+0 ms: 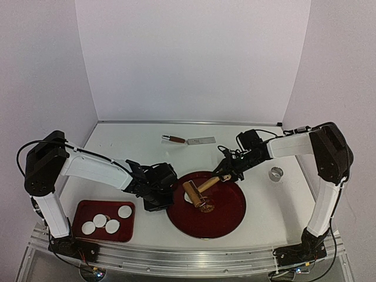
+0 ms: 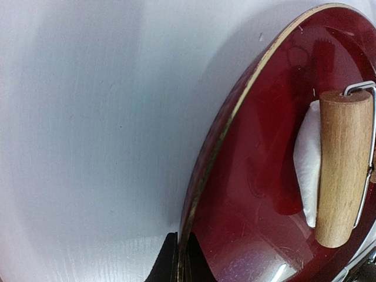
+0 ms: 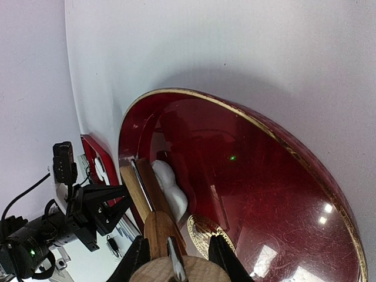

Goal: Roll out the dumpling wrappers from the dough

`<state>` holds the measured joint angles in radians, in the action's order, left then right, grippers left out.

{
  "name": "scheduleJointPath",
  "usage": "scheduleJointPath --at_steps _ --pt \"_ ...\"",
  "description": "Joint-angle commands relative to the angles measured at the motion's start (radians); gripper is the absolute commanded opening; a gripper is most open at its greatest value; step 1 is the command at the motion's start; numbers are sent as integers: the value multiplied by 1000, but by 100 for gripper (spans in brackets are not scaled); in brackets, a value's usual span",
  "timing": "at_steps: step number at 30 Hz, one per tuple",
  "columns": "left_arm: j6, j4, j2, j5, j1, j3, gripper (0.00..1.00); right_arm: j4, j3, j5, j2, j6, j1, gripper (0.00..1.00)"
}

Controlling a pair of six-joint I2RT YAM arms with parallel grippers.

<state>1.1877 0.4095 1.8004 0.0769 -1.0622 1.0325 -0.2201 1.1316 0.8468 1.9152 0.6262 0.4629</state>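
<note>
A ragged white dough piece (image 1: 189, 198) lies on the round red plate (image 1: 229, 217), under the wooden roller (image 1: 197, 195). My right gripper (image 1: 226, 176) is shut on the roller's handle; in the right wrist view its fingers (image 3: 134, 258) flank the handle (image 3: 170, 273), with the dough (image 3: 170, 188) beyond. My left gripper (image 1: 168, 197) is shut on the plate's left rim, which sits pinched between the jaws in the left wrist view (image 2: 180, 258). The roller (image 2: 343, 164) rests on the dough (image 2: 306, 170) there. Several dumpling wrappers (image 1: 112, 225) lie on a red rectangular tray (image 1: 82, 208) at the front left.
A small metal ring (image 1: 275, 173) stands on the table right of the plate. A scraper with a wooden handle (image 1: 188, 140) lies near the back wall. White walls enclose the table on three sides.
</note>
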Motion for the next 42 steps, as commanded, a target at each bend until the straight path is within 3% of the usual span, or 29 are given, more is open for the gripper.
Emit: scheduleJointPath --at_steps 1,26,42 --pt "29 78 -21 13 2 -8 0 -181 -41 -450 76 -74 8 0" --pt "14 29 -66 -2 2 -68 0 -351 21 -820 88 -75 79 0" --pt "-21 1 -39 -24 -2 -60 0 -411 67 -901 197 -81 180 0"
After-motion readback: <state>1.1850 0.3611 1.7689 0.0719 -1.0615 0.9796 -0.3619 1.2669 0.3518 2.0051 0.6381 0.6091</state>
